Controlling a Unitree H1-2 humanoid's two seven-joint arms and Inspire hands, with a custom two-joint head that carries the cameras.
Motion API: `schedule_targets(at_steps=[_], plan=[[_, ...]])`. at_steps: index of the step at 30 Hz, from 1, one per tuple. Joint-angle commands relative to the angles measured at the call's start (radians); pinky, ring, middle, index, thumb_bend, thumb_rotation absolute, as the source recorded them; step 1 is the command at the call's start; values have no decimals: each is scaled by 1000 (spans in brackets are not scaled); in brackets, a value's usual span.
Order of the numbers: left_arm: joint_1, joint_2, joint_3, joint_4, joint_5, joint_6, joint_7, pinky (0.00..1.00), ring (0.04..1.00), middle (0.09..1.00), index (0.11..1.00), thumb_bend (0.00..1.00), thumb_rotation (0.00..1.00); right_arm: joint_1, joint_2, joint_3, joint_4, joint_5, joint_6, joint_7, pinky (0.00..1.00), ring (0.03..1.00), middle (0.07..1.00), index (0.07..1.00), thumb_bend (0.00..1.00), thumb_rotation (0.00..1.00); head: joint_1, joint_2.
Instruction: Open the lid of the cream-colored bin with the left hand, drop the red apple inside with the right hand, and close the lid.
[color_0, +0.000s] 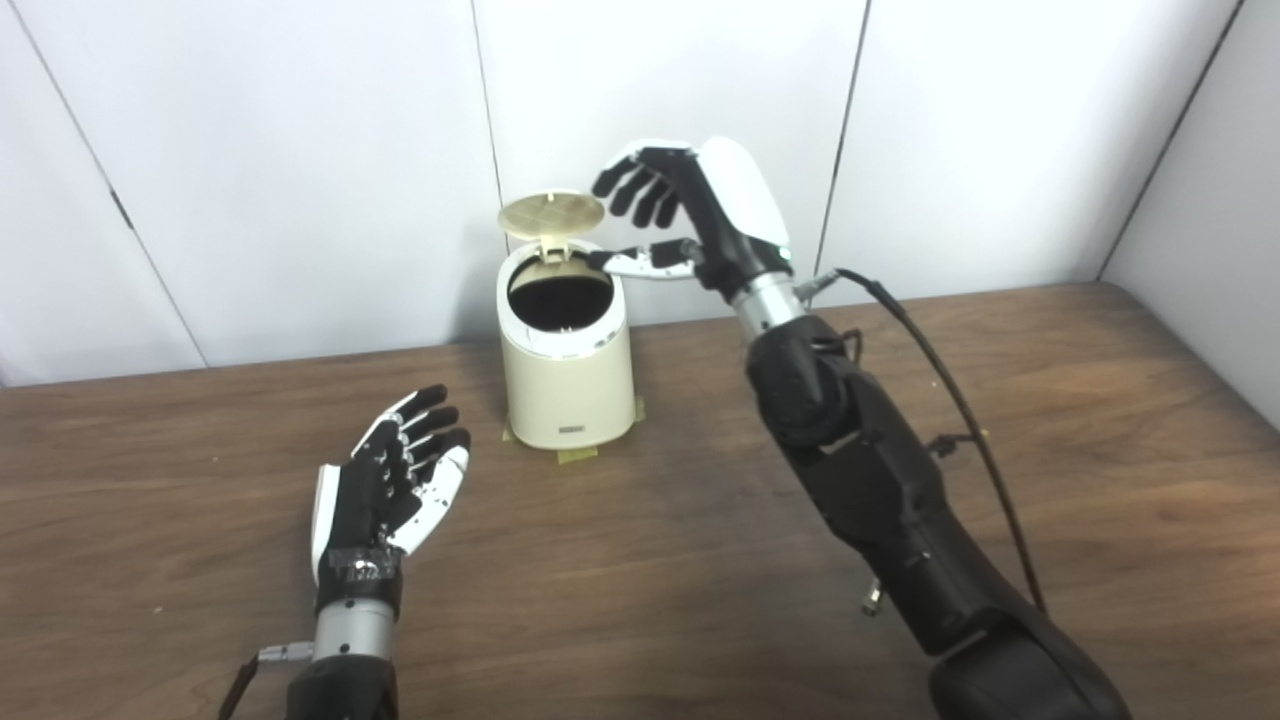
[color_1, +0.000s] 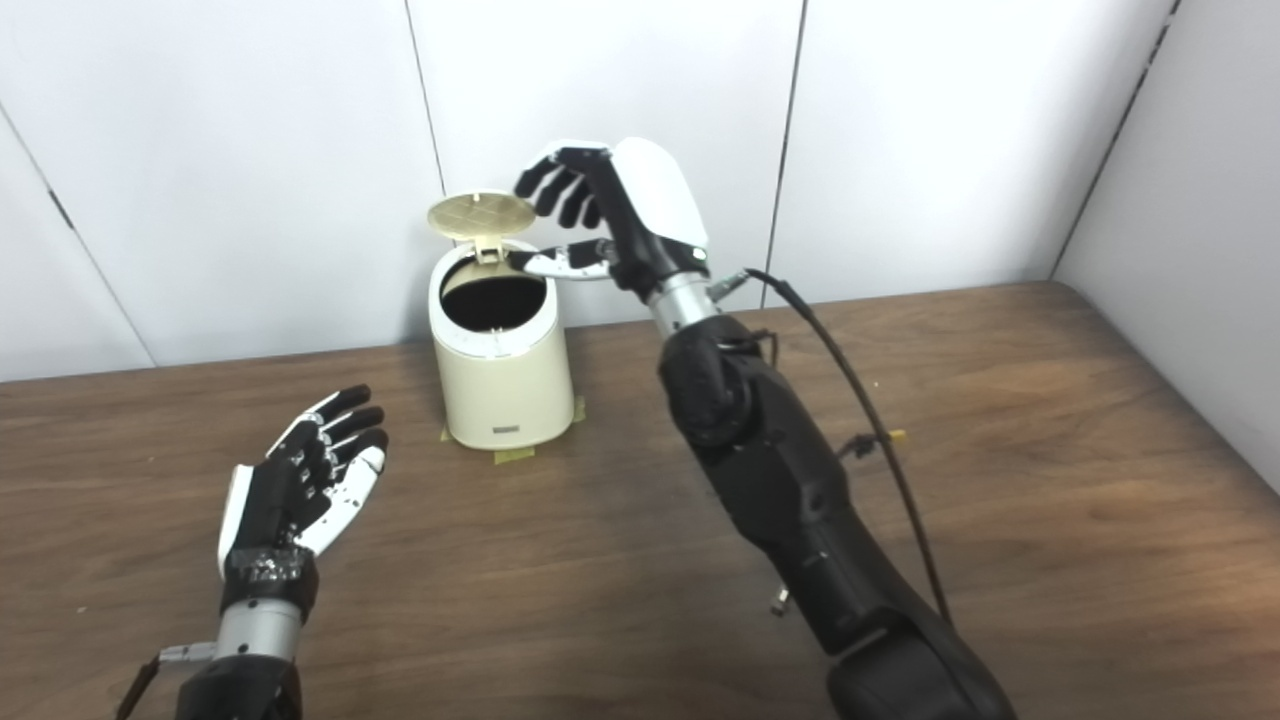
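cream-colored bin (color_0: 567, 372) stands on the wooden table (color_0: 1050, 400) with its lid (color_0: 551, 213) up. right hand (color_0: 680, 215) hangs just over the hole, fingers curled and empty, likely placed for the drop. left hand (color_0: 395, 480) waits nearby, open. no apple shows in either view; both show the same.
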Motion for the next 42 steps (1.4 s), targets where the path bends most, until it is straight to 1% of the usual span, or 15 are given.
schedule_targets(at_steps=[1, 6, 8, 12, 13, 15, 17, 20, 22, 25, 27, 28, 31, 36, 42], plan=[[-38, 10, 7, -11, -11, -47, -6, 698, 735, 765, 803, 391, 290, -22, -13, -14, -60, 6, -2, 11, 341, 417, 483, 530, 499, 0, -5, -1], [-49, 39, 30, 7, -39, -55, -18, 696, 740, 764, 798, 373, 307, 70, -13, -41, -166, 27, 106, 78, 328, 426, 497, 557, 495, 0, -28, -6], [-53, 47, 38, 12, -52, -54, -25, 710, 747, 767, 789, 363, 302, 107, -13, -56, -205, 46, 134, 99, 366, 415, 494, 548, 507, 0, -29, -6], [-81, 81, 37, 20, -38, -37, -40, 709, 754, 770, 787, 353, 302, 199, 6, -124, -293, 153, 199, 141, 421, 434, 508, 517, 513, 0, -19, -11], [-98, 94, 35, 19, -33, -20, -47, 715, 756, 775, 793, 354, 323, 220, 10, -142, -314, 183, 222, 153, 452, 503, 497, 513, 515, 3, -17, -12], [-121, 114, 34, 20, -26, 1, -59, 744, 762, 783, 799, 359, 347, 247, 18, -164, -341, 219, 258, 170, 497, 570, 491, 506, 516, 7, -18, -15], [-155, 136, 31, 27, -15, 22, -69, 780, 772, 790, 804, 364, 354, 274, 24, -180, -367, 254, 290, 187, 522, 603, 610, 500, 502, 118, -21, -17], [-218, 161, 36, 61, -19, 17, -77, 768, 775, 802, 814, 369, 307, 318, 13, -178, -405, 306, 315, 234, 572, 659, 697, 499, 498, 162, -18, -18], [-260, 177, 43, 88, -32, 7, -84, 749, 780, 816, 827, 388, 305, 349, -8, -166, -435, 343, 323, 285, 640, 734, 770, 720, 526, 477, -11, -16], [-319, 210, 42, 130, -36, 1, -103, 757, 796, 849, 864, 392, 345, 394, 6, -189, -474, 461, 340, 339, 774, 850, 858, 817, 459, 615, -1, -15], [-353, 234, 37, 151, -31, -1, -119, 782, 825, 881, 893, 381, 384, 418, 28, -206, -481, 531, 336, 350, 871, 905, 898, 861, 410, 668, 4, -16], [-367, 243, 35, 158, -28, 1, -124, 801, 853, 903, 912, 382, 414, 426, 39, -210, -483, 551, 333, 347, 909, 919, 913, 884, 404, 730, 5, -17], [-419, 270, 21, 192, 2, -6, -125, 814, 887, 922, 929, 395, 435, 451, 85, -233, -477, 588, 309, 312, 899, 909, 916, 889, 472, 817, 14, -19], [-503, 298, -6, 250, 40, -5, -134, 807, 899, 922, 926, 401, 481, 469, 129, -264, -459, 631, 294, 283, 908, 928, 932, 887, 561, 871, 26, -25], [-597, 332, -57, 323, 66, -28, -180, 852, 935, 935, 937, 402, 651, 497, 142, -251, -471, 637, 307, 273, 910, 922, 921, 884, 523, 929, 38, -31]])
